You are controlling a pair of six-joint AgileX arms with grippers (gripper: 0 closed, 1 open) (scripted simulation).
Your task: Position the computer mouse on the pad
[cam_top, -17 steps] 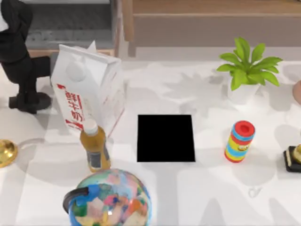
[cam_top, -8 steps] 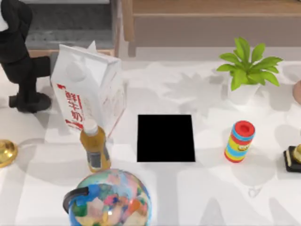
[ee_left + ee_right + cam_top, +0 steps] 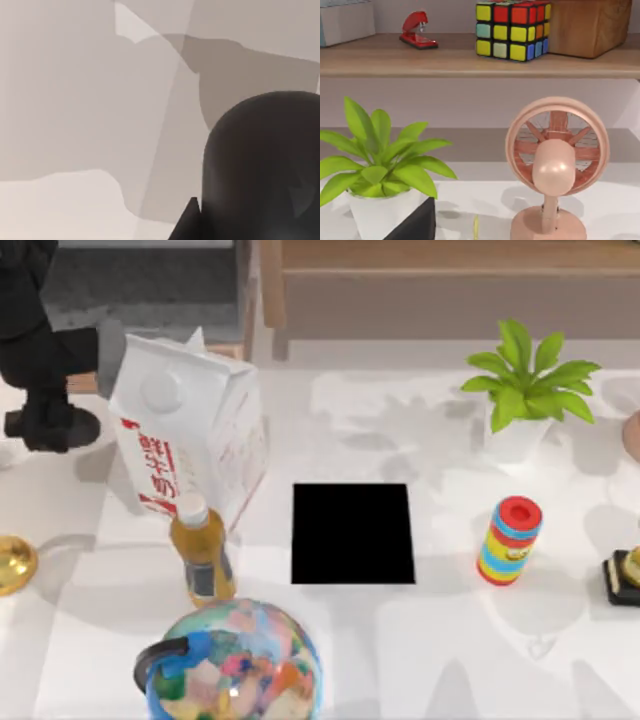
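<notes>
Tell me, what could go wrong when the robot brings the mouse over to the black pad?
The left gripper is at the table's far left, and the computer mouse looms close in its wrist view. The tall milk carton stands between it and the pad, so a low swing might tip it over. The juice bottle near the pad's left edge could get bumped too.

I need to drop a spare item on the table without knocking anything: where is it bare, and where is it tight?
Free: the white strip between the pad and the striped can, and the top view's lower right below that can. Crowded: the left side, where the milk carton, juice bottle and globe cluster, with the left tool beside the carton.
</notes>
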